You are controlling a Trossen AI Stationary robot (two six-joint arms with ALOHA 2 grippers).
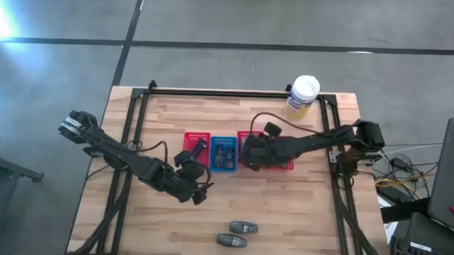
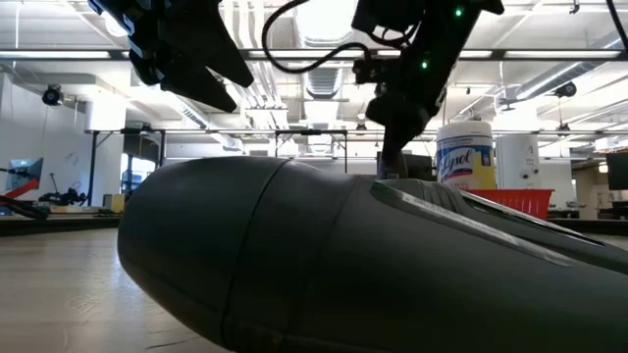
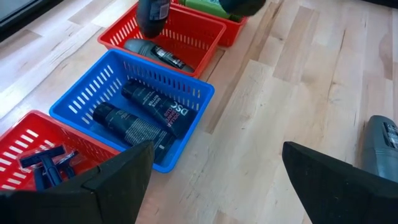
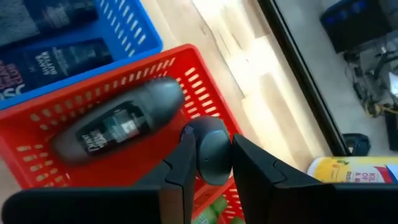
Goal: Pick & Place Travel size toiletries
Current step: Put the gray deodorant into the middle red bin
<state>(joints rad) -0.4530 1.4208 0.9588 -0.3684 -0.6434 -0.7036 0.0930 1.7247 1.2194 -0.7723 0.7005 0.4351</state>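
Hidden: in the low view a grey oval bottle (image 2: 324,265) is filling most of the picture, so I am seeing little of the table behind it; the white-and-yellow canister (image 2: 464,152) is showing only above it.
Cut off: in the left wrist view another grey bottle (image 3: 380,144) is running off the edge.
Held item: the right gripper (image 4: 208,155) is clamping a grey oval bottle (image 4: 210,149); I am seeing only its rounded end between the fingers, its long axis pointing along them.
Location: it is hanging over a red mesh basket (image 4: 37,162), where a second grey bottle (image 4: 118,121) is lying flat, long axis running across the basket.
Blue basket (image 3: 74,106): two dark bottles (image 3: 155,109) are lying side by side, parallel.
Near red basket (image 3: 18,140): dark razors (image 3: 46,165) are lying in it.
Table front: two grey bottles (image 1: 237,234) are lying loose, well apart from the baskets.
Right arm: reaching in from the table's right edge, wrist over the baskets.
Left gripper (image 1: 197,188): fingers are standing spread wide, holding nothing; hovering just in front of the baskets.
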